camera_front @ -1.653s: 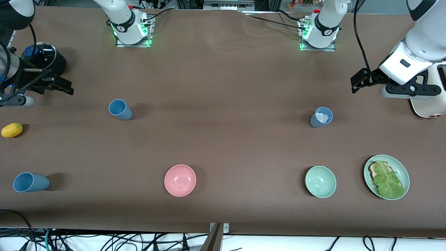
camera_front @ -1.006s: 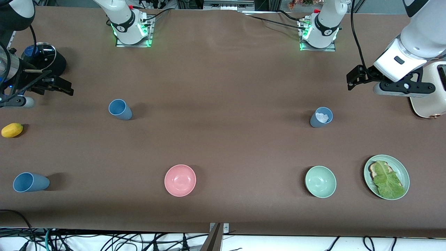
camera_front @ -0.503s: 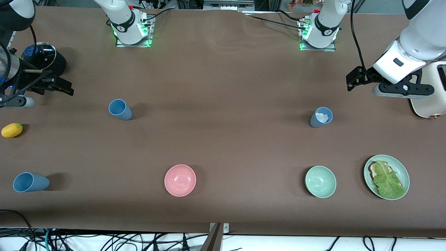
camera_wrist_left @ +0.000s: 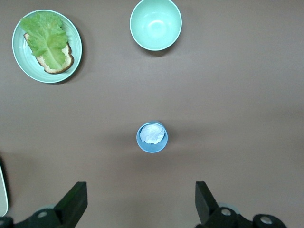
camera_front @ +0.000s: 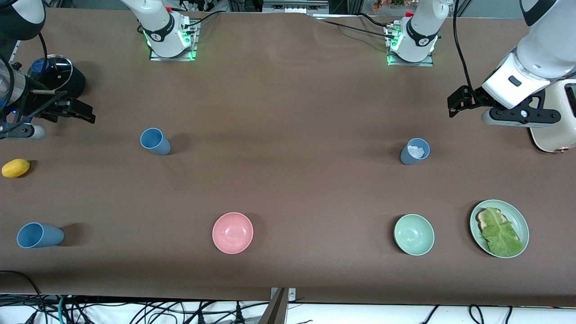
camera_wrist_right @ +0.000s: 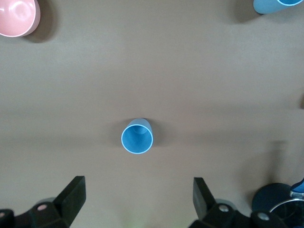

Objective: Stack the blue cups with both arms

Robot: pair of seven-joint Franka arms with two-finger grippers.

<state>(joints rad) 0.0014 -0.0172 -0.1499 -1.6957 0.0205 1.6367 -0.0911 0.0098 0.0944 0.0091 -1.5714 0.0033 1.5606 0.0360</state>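
Blue cups (camera_front: 155, 141) (camera_front: 415, 151) stand untouched, so I'd lower each spread-fingered gripper (left (camera_wrist_left: 137, 204), right (camera_wrist_right: 137, 202), at bench ends) squarely over its rim.

The front view looks down from high across the brown table (camera_front: 288, 189), facing the two arm bases along its top edge and taking in the whole tabletop. The left wrist view looks straight down from well above a grey-blue cup (camera_wrist_left: 152, 137) (camera_front: 415, 151), also sharing the pale green bowl (camera_wrist_left: 156, 23) (camera_front: 414, 234) and plate (camera_wrist_left: 19, 57) (camera_front: 522, 220). The right wrist view looks straight down over a sky blue cup (camera_wrist_right: 137, 137) (camera_front: 155, 141), sharing the pink bowl (camera_wrist_right: 18, 16) (camera_front: 232, 232) too.
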